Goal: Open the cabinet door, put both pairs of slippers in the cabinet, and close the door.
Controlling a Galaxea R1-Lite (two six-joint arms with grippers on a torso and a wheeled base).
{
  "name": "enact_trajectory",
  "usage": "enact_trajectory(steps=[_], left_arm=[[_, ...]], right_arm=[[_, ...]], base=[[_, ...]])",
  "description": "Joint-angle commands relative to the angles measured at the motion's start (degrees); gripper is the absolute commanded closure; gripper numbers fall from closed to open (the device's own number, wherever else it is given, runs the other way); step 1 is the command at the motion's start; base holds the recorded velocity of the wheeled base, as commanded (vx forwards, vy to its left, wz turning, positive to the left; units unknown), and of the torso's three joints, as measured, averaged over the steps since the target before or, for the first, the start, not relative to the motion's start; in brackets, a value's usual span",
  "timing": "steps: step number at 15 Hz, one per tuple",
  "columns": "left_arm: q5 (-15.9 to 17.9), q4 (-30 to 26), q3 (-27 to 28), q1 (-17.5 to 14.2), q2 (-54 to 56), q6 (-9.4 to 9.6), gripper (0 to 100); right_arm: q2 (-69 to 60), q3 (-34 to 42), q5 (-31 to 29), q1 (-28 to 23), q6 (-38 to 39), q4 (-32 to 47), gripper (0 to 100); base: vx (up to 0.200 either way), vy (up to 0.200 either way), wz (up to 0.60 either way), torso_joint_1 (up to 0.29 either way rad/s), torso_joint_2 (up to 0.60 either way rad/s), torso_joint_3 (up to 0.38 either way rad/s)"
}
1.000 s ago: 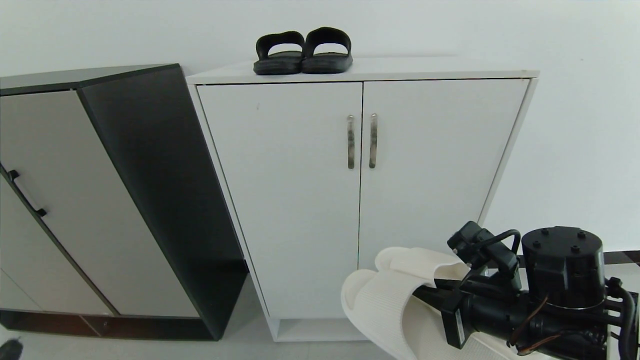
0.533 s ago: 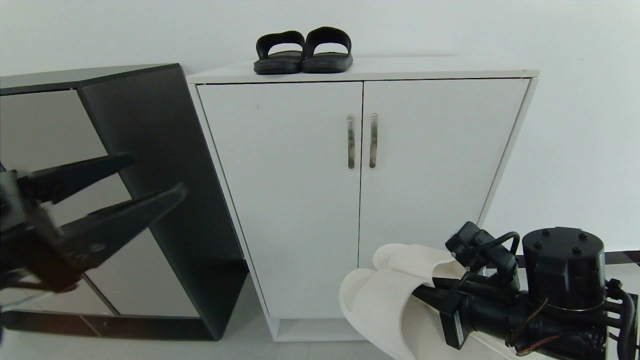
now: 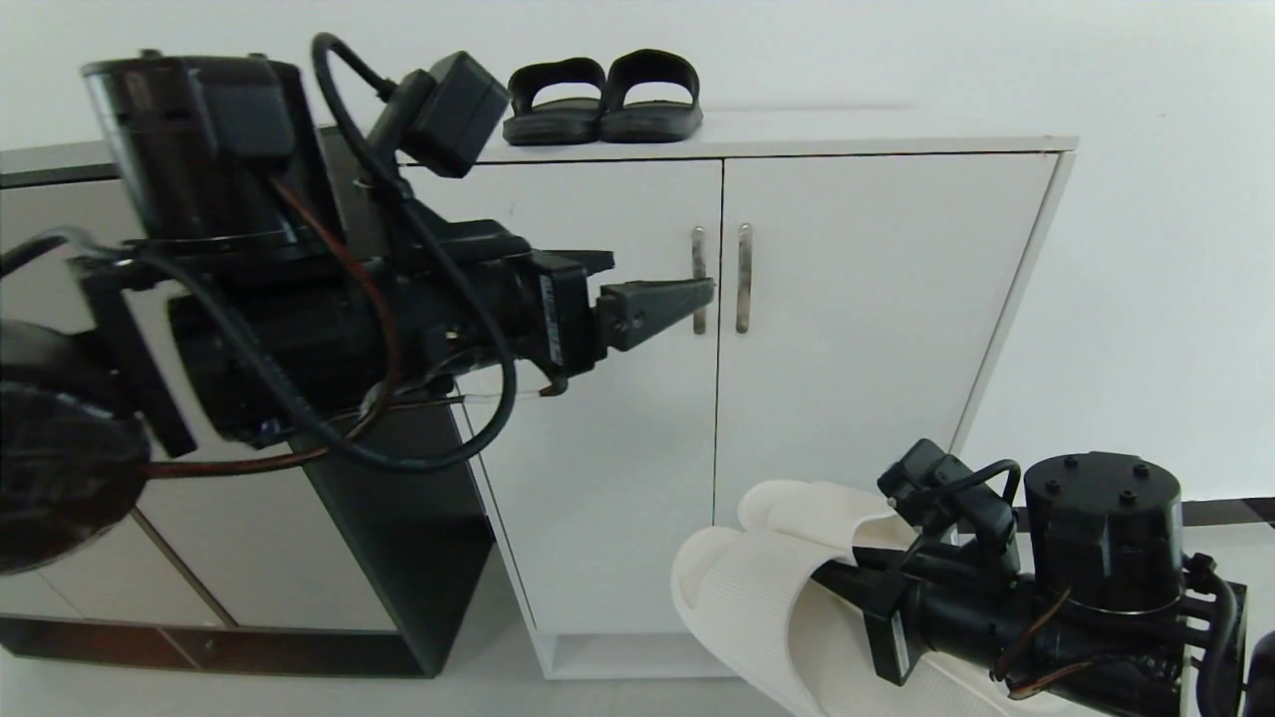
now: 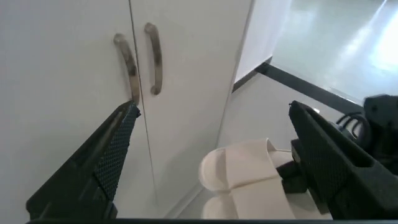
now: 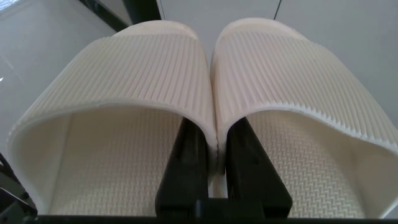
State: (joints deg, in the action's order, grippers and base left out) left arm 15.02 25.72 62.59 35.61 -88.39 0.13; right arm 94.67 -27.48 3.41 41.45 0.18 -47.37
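Note:
The white cabinet [image 3: 857,299] has both doors shut, with two metal handles [image 3: 743,279] side by side at the centre seam. A black pair of slippers [image 3: 603,98] rests on its top. My left gripper [image 3: 687,289] is open at handle height, right in front of the left handle [image 4: 127,65], its fingers [image 4: 112,155] spread wide. Low at the right, my right gripper [image 5: 216,149] is shut on the white pair of slippers [image 3: 767,588], pinching their inner sides together in front of the right door. The white slippers [image 4: 249,171] hang above the floor.
A dark cabinet [image 3: 398,498] with a grey slanted front stands against the white cabinet's left side. A white wall lies behind and to the right. Pale floor [image 4: 348,56] stretches out to the right of the cabinet.
My left arm has risen from the lower left and swung across, bringing its open gripper up to the left door handle. The right arm with the white slippers has barely shifted.

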Motion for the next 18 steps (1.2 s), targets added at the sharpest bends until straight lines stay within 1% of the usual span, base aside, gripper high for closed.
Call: enact_trajectory(steps=[1, 3, 5, 6, 9, 10, 11, 12, 13, 15, 17, 18], left_arm=[[1.42, -0.15, 7.11, 1.13, -9.08, -0.22, 0], [2.47, -0.23, 11.15, 1.31, -12.5, -1.8, 0], [5.02, -0.41, 15.72, 1.31, -15.76, -5.06, 0], [6.69, -2.08, 18.54, 1.22, -17.87, -6.37, 0], [7.13, -5.6, 23.63, -0.19, -21.29, -6.55, 0], [8.1, -6.74, 24.69, -0.72, -22.0, -6.81, 0], [8.36, -6.91, 24.78, -0.72, -22.08, -6.9, 0], [11.88, -7.79, 26.27, -1.51, -22.26, -9.98, 0], [12.23, -7.79, 27.5, -1.86, -23.14, -11.3, 0], [12.23, -7.79, 30.23, -2.56, -25.34, -11.65, 0], [11.7, -7.88, 32.77, -2.74, -27.89, -11.65, 0], [11.7, -7.88, 33.65, -3.35, -28.68, -11.56, 0]], right_arm=[[0.78, -0.21, 0.01, -0.05, -0.01, -0.18, 100], [1.39, -0.38, 0.01, -0.05, -0.01, -0.62, 100], [1.66, -0.21, -0.07, -0.05, -0.18, -0.79, 100], [1.74, -0.03, -0.07, -0.14, -0.18, -0.79, 100], [1.83, -0.03, 0.28, -0.93, -0.01, -0.79, 100], [1.83, -0.03, 0.28, -1.02, -0.01, -0.79, 100], [1.83, 0.06, 0.28, -1.02, -0.01, -0.79, 100], [1.83, 0.23, 0.37, -1.02, 0.08, -0.79, 100], [1.83, 0.14, 0.37, -1.02, 0.08, -0.79, 100], [1.83, 0.14, 0.37, -1.19, 0.08, -0.79, 100], [1.83, 0.14, 0.37, -1.19, 0.08, -0.79, 100], [1.83, 0.14, 0.37, -1.19, -0.01, -0.79, 100]], base=[[0.0, 0.0, 0.0, 0.0, 0.0, 0.0], [0.0, 0.0, 0.0, 0.0, 0.0, 0.0], [0.0, 0.0, 0.0, 0.0, 0.0, 0.0], [0.0, 0.0, 0.0, 0.0, 0.0, 0.0], [0.0, 0.0, 0.0, 0.0, 0.0, 0.0], [0.0, 0.0, 0.0, 0.0, 0.0, 0.0], [0.0, 0.0, 0.0, 0.0, 0.0, 0.0], [0.0, 0.0, 0.0, 0.0, 0.0, 0.0], [0.0, 0.0, 0.0, 0.0, 0.0, 0.0], [0.0, 0.0, 0.0, 0.0, 0.0, 0.0], [0.0, 0.0, 0.0, 0.0, 0.0, 0.0], [0.0, 0.0, 0.0, 0.0, 0.0, 0.0]])
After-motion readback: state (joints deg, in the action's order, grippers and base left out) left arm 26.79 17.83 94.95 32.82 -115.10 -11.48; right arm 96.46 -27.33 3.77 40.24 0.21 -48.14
